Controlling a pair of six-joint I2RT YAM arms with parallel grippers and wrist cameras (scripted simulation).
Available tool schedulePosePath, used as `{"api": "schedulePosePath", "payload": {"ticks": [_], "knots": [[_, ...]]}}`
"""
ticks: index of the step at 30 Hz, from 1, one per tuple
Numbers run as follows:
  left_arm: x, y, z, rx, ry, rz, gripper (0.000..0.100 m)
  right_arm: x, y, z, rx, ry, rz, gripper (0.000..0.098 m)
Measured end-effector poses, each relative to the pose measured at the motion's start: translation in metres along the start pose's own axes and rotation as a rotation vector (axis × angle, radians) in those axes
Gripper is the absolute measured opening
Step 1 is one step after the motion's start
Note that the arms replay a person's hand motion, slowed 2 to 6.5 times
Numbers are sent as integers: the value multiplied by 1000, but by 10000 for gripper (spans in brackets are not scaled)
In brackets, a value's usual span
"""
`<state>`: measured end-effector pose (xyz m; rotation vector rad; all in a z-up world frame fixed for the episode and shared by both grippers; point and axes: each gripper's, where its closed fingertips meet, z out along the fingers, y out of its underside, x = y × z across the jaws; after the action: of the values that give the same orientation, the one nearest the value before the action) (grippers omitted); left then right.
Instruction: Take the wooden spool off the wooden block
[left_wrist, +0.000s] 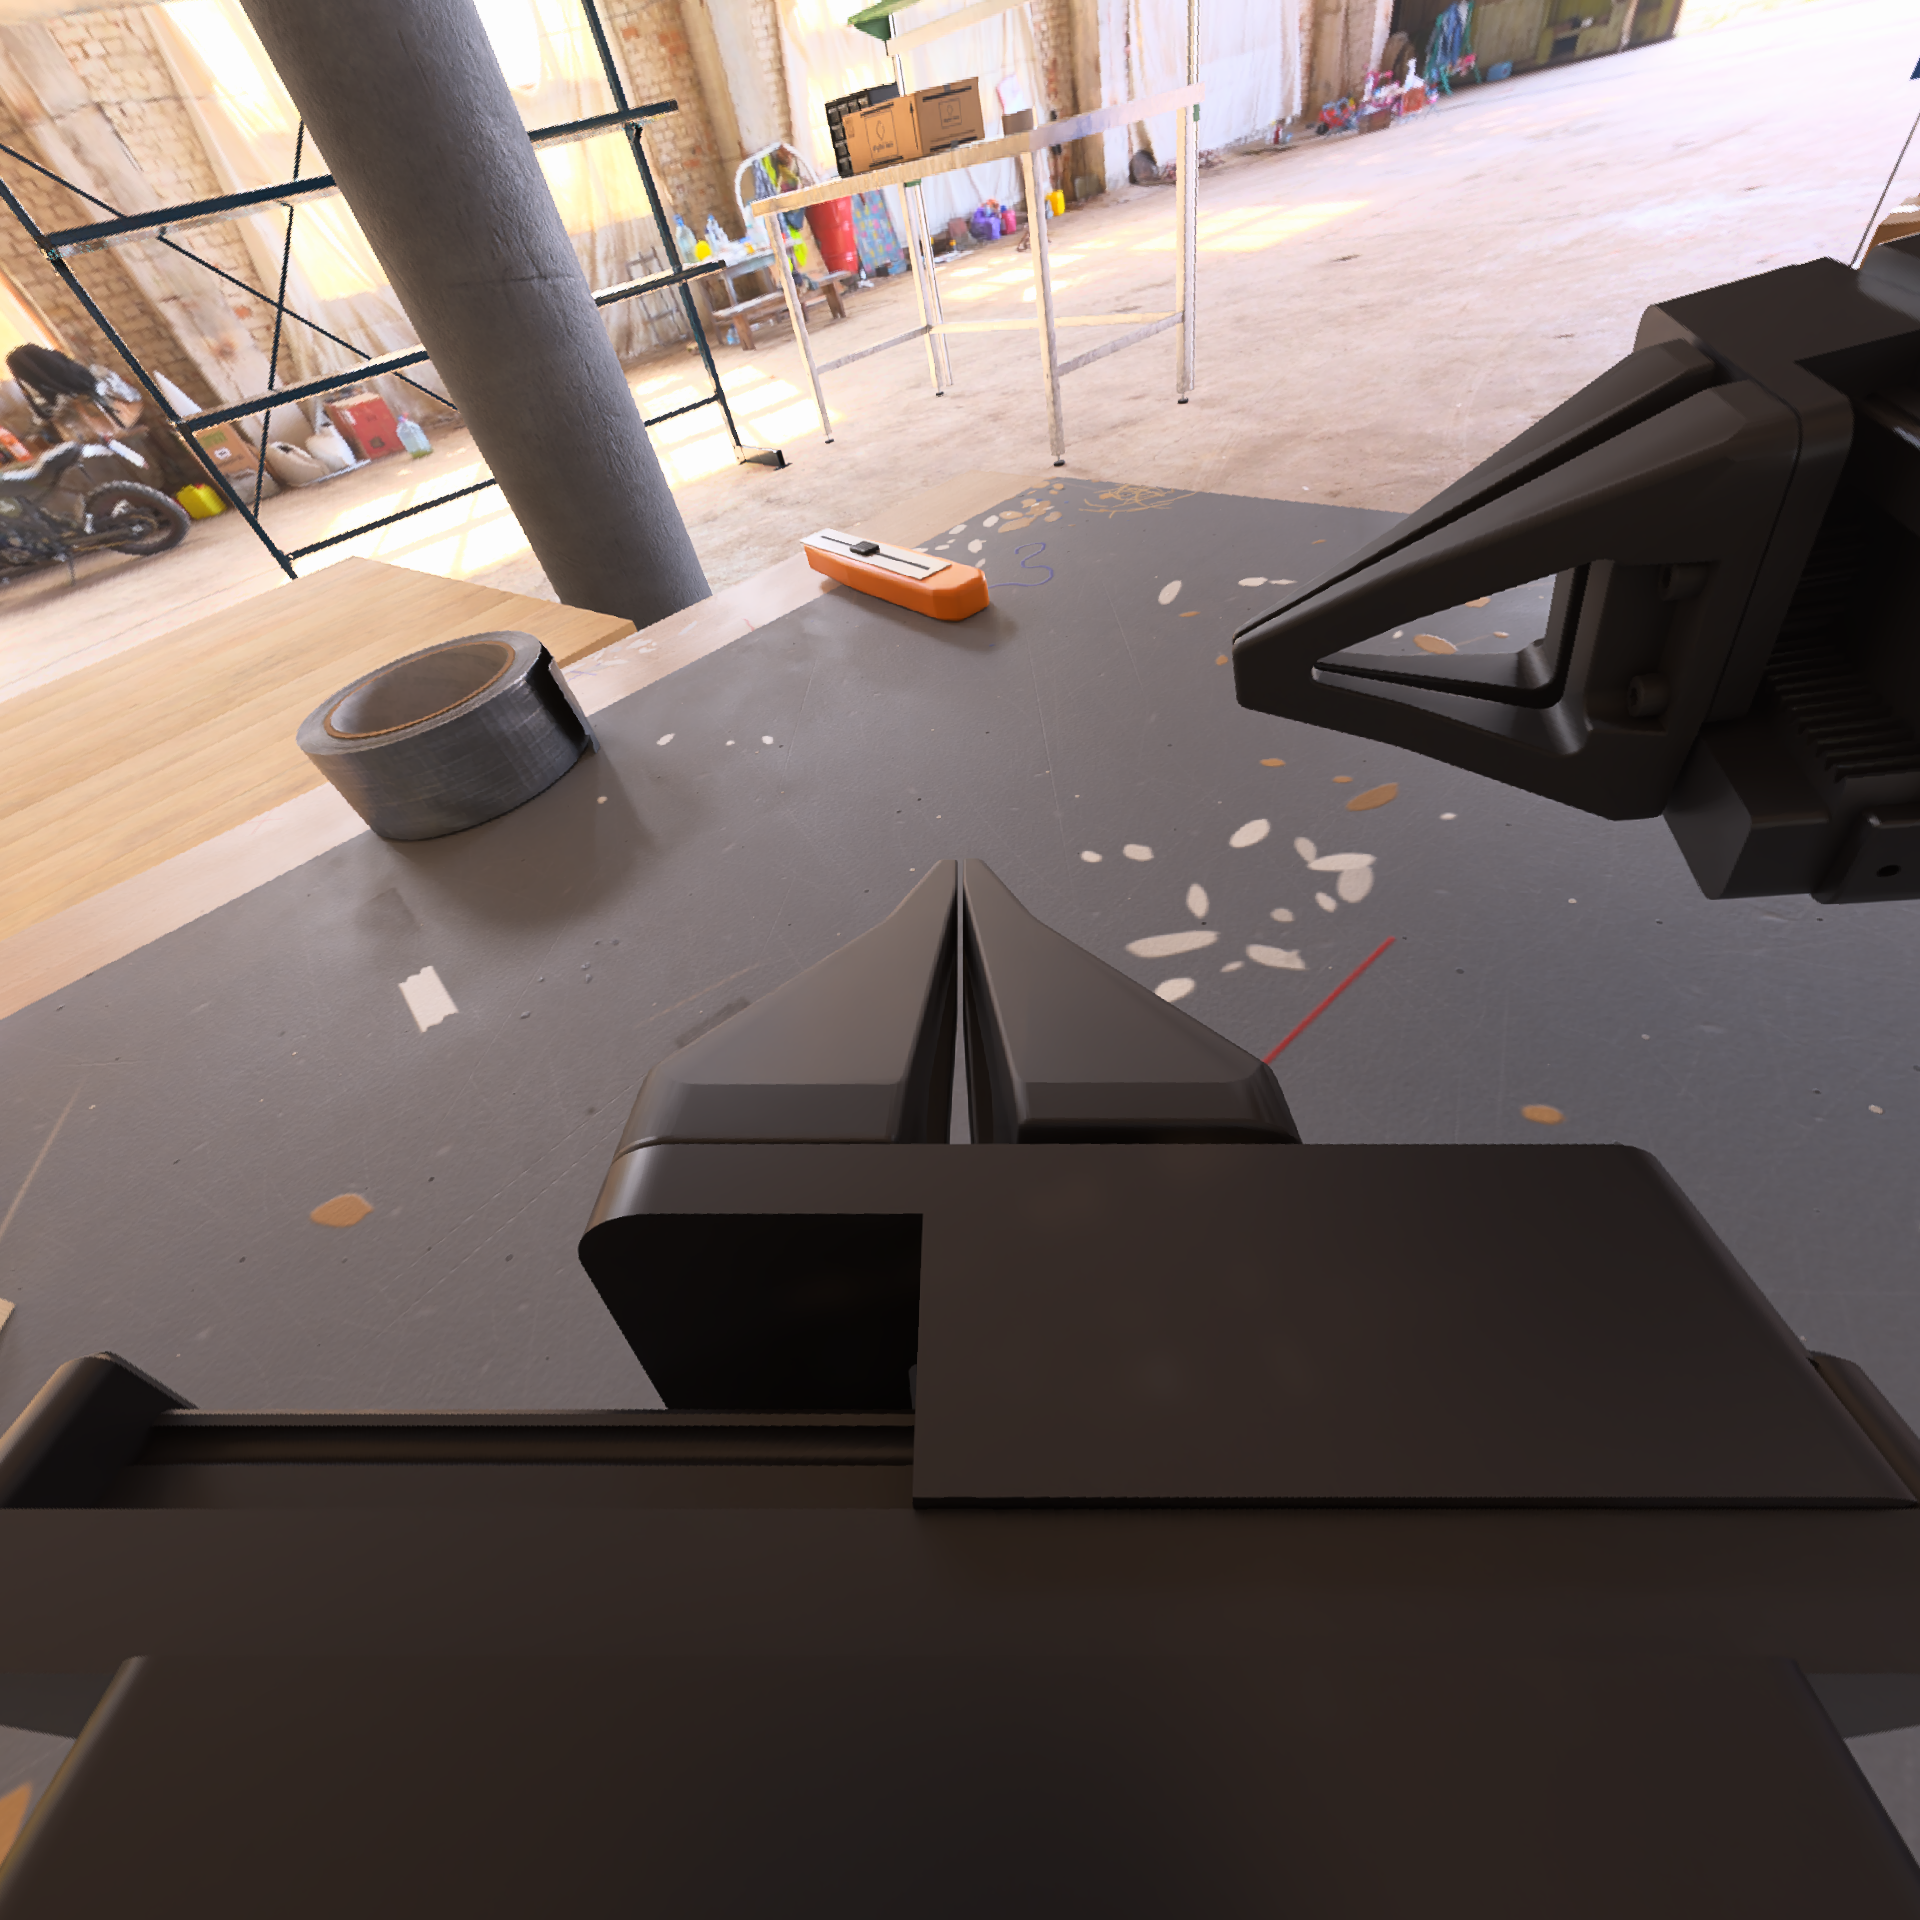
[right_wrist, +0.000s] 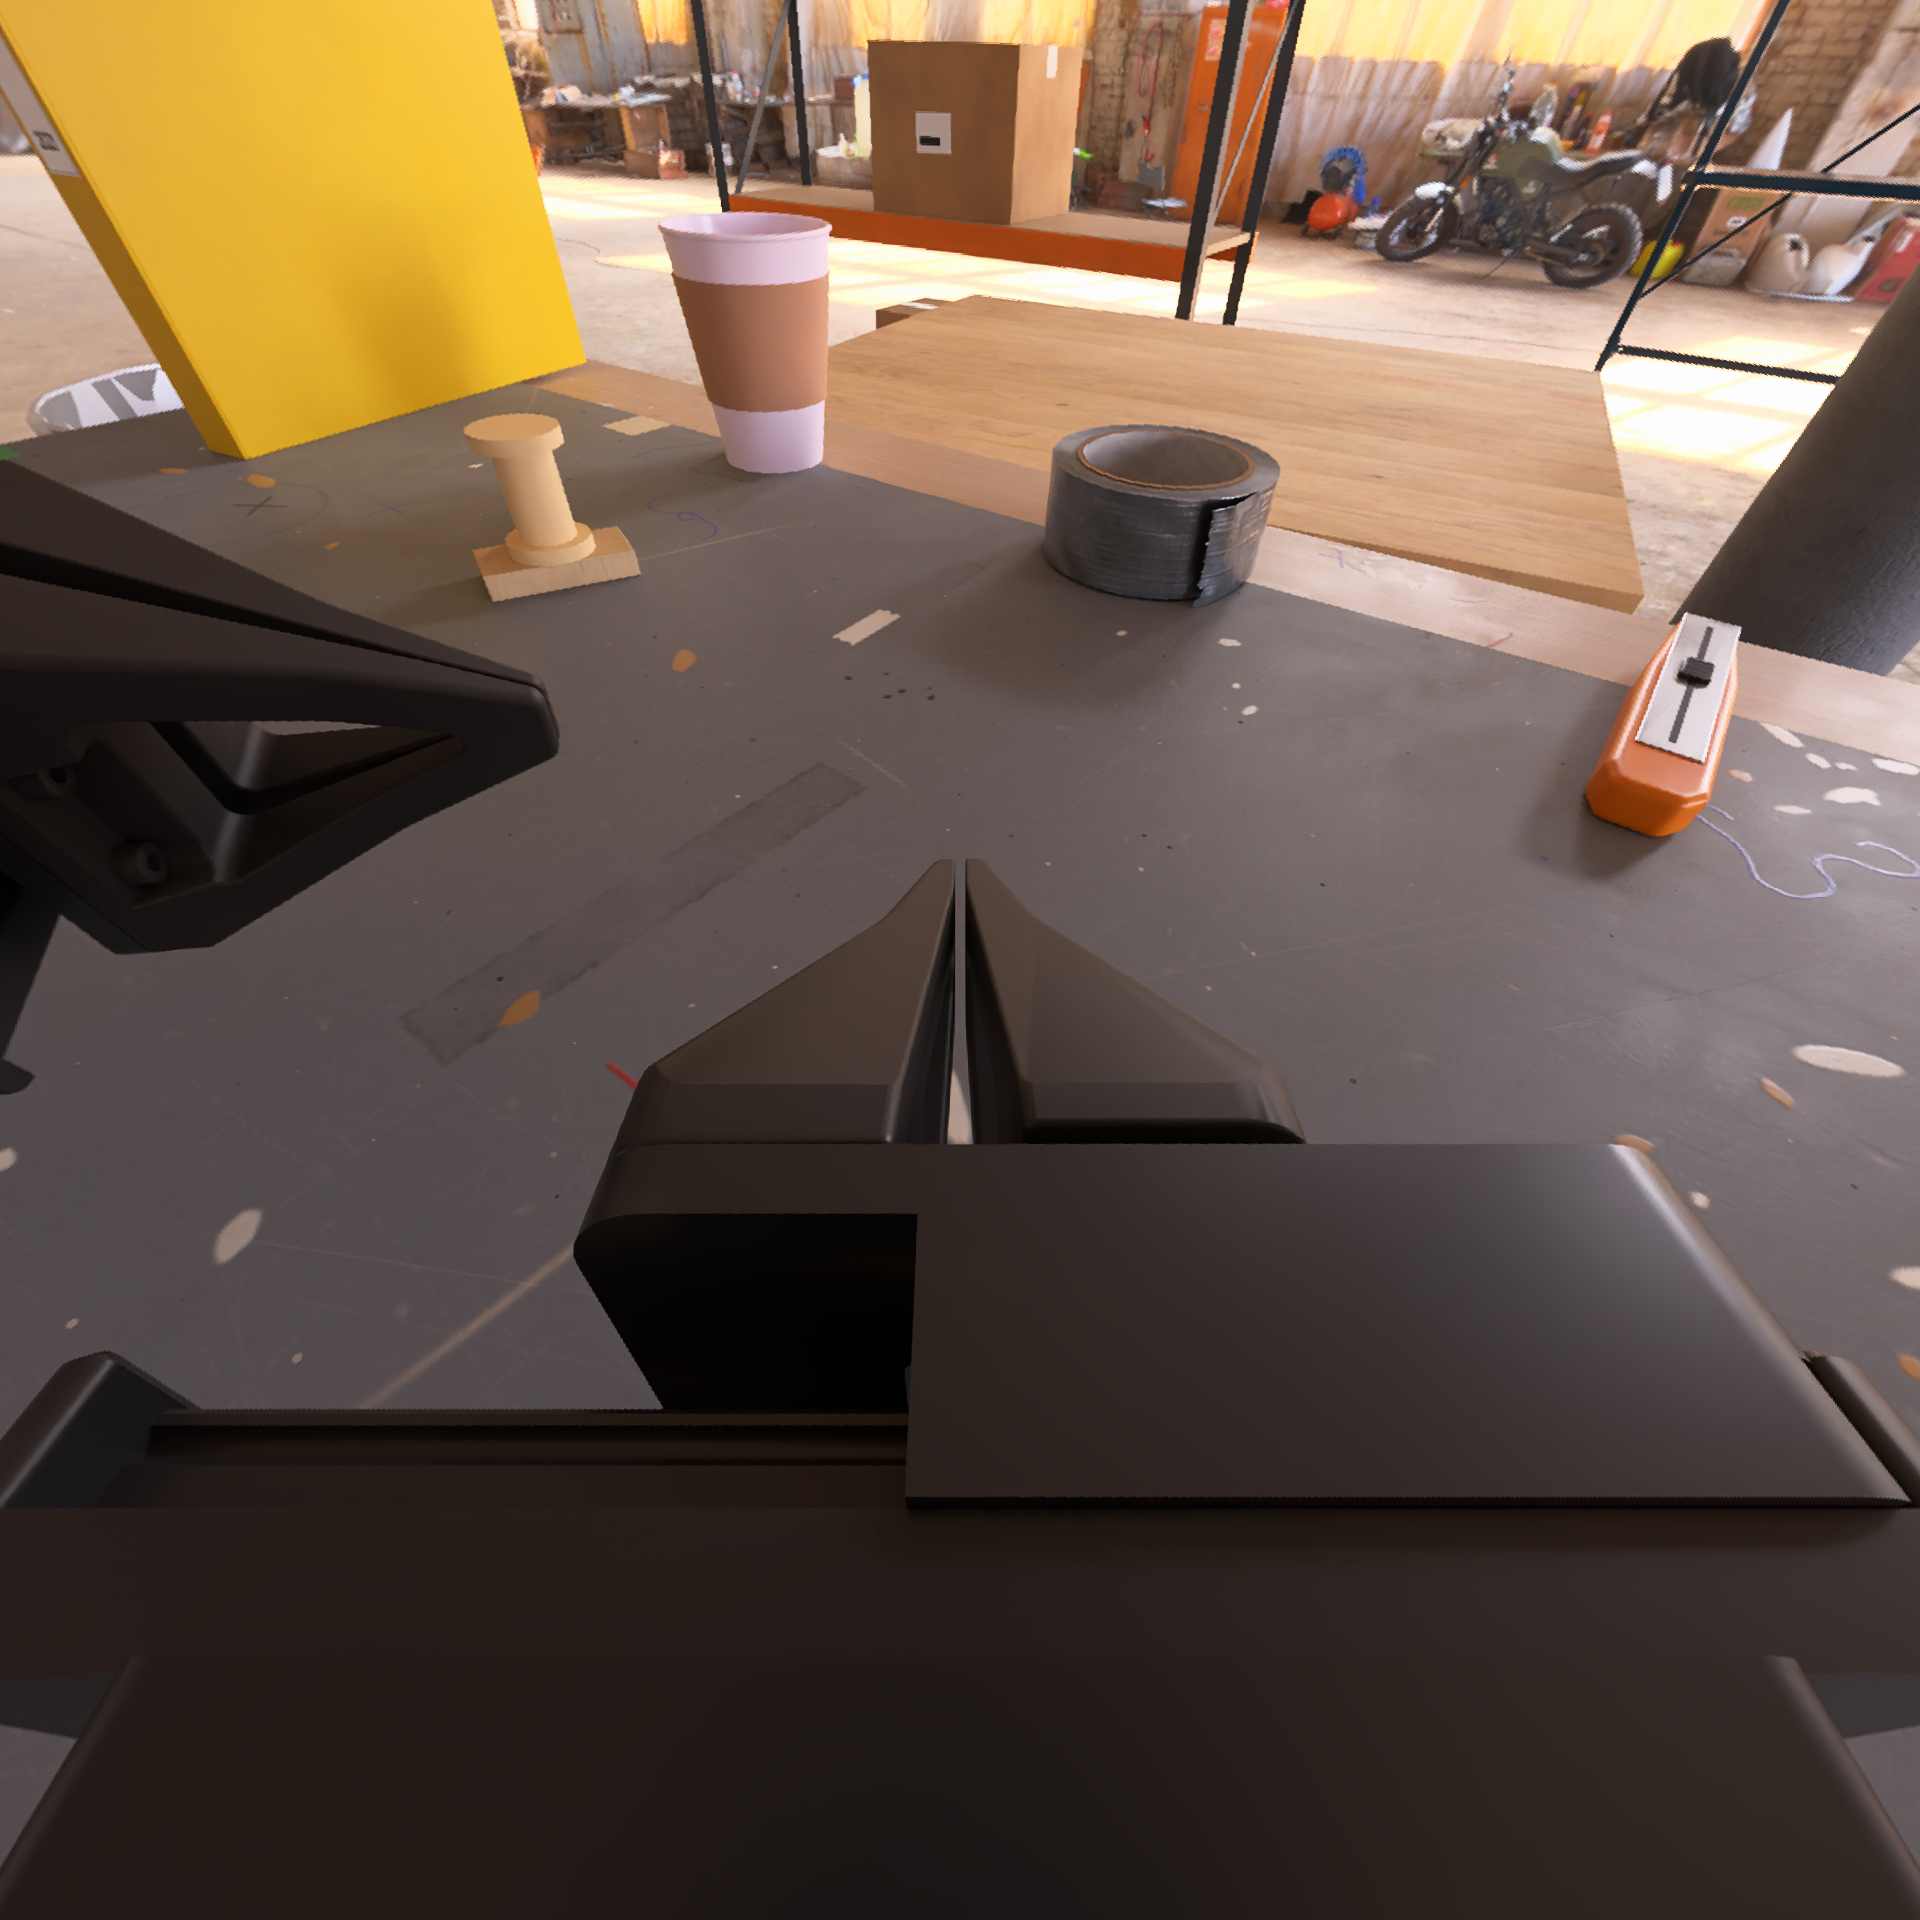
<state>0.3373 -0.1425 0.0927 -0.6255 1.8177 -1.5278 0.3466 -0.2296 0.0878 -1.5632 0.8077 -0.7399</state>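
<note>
In the right wrist view a pale wooden spool stands upright on a flat wooden block at the far left of the grey mat. My right gripper is shut and empty, well short of the spool and to its right. My left gripper is shut and empty above the mat; its view does not show the spool or block. The left gripper also shows at the left edge of the right wrist view, and the right gripper shows at the right of the left wrist view.
A roll of grey duct tape and an orange utility knife lie at the mat's far side. A pink paper cup with a brown sleeve and a leaning yellow board stand behind the spool.
</note>
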Motion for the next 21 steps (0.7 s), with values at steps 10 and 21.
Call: {"api": "schedulePosePath", "payload": {"ticks": [10,21], "knots": [[-17,-28,-25,63,-65,-6,9,4,2,2,-14,45,-21,23],[-51,-74,-78,61,-147,-20,9,6,5,3,-30,70,-18,108]]}}
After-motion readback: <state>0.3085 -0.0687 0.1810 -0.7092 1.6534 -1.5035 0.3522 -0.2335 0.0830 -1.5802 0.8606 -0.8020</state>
